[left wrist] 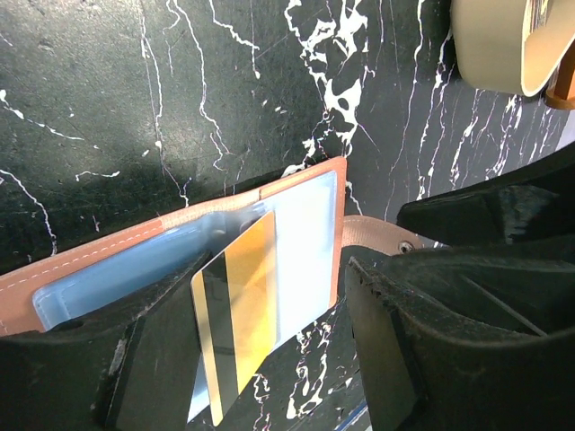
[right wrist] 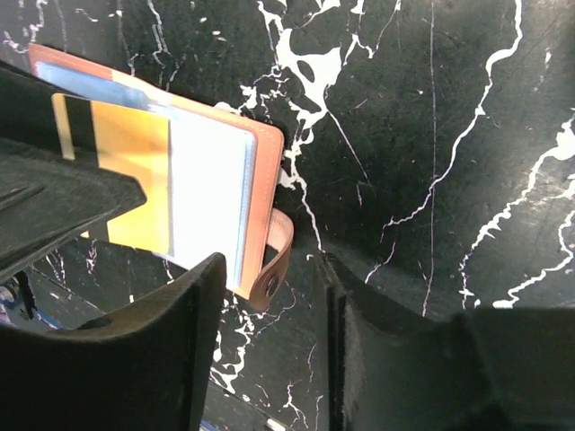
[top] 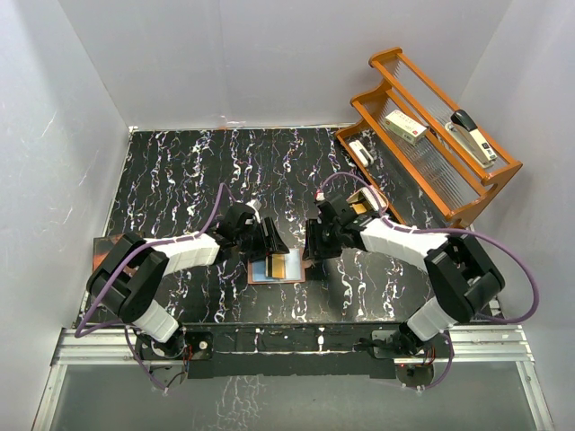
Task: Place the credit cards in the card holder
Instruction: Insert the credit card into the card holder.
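Note:
The reddish-brown card holder (top: 289, 277) (left wrist: 90, 251) (right wrist: 262, 144) lies open on the black marble table between both grippers. An orange-gold credit card (top: 278, 264) (left wrist: 235, 305) (right wrist: 126, 166) with a dark stripe lies slanted across its clear pockets, its near end sticking out. A light blue credit card (left wrist: 99, 287) (right wrist: 90, 83) shows in the other half, partly behind a finger. My left gripper (top: 273, 242) (left wrist: 278, 359) is open, its fingers either side of the gold card. My right gripper (top: 311, 244) (right wrist: 269, 350) is open just short of the snap tab (right wrist: 275, 256).
A wooden rack (top: 449, 193) stands at the back right with a stapler (top: 473, 135) and a small box (top: 406, 127). A dark booklet (top: 103, 251) lies at the table's left edge. A tan object (left wrist: 503, 45) sits behind the right arm. White walls enclose the table.

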{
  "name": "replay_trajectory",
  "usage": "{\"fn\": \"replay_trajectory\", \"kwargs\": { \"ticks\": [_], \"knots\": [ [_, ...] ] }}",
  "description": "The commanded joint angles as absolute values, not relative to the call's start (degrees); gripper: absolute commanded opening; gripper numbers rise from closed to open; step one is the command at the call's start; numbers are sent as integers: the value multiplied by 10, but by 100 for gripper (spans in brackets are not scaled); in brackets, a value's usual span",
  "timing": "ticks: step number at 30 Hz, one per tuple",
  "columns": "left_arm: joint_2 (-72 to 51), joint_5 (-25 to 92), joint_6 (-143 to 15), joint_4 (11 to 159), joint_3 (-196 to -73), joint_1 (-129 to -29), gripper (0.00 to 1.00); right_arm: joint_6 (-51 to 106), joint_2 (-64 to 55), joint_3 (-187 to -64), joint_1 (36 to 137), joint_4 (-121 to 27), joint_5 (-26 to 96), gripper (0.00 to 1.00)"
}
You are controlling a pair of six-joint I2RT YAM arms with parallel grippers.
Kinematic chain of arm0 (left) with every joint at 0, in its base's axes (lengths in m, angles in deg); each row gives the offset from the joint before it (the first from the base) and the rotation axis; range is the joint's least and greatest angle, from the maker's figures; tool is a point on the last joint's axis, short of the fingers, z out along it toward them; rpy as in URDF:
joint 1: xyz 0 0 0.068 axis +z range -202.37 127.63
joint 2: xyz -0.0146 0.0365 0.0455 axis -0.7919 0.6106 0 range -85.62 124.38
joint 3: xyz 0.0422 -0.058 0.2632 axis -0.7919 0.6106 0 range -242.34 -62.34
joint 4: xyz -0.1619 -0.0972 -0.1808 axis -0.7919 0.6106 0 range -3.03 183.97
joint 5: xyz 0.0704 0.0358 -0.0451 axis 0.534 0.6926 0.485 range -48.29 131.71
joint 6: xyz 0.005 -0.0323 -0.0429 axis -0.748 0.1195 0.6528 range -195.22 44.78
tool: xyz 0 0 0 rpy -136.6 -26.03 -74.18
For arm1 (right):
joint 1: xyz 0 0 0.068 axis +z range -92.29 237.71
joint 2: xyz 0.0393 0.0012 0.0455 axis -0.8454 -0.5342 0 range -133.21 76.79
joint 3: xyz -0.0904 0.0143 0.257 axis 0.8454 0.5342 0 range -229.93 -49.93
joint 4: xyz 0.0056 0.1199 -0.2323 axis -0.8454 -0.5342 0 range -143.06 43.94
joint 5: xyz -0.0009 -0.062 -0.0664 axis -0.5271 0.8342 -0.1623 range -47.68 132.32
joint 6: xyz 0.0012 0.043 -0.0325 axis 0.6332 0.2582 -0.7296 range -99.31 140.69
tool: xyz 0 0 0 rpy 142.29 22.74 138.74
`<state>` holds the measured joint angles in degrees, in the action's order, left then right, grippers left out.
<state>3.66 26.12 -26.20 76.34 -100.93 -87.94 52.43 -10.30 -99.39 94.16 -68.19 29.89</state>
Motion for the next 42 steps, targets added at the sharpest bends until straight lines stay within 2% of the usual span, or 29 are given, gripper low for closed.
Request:
{"fn": "replay_trajectory", "kwargs": {
  "ticks": [1,7,10,28,42],
  "knots": [
    [21,296,-282,815,-1024,-878,60,520,-128,-1016,945,-638,280,37],
    [16,324,-292,862,-1043,-878,61,529,-147,-1008,951,-626,268,9],
    [15,336,-295,886,-1052,-878,62,534,-138,-995,953,-617,270,1],
    [3,363,-325,954,-1080,-878,70,556,-113,-947,963,-582,262,0],
    [-25,388,-341,1025,-1100,-878,72,562,-101,-944,965,-583,261,0]
  ]
}}
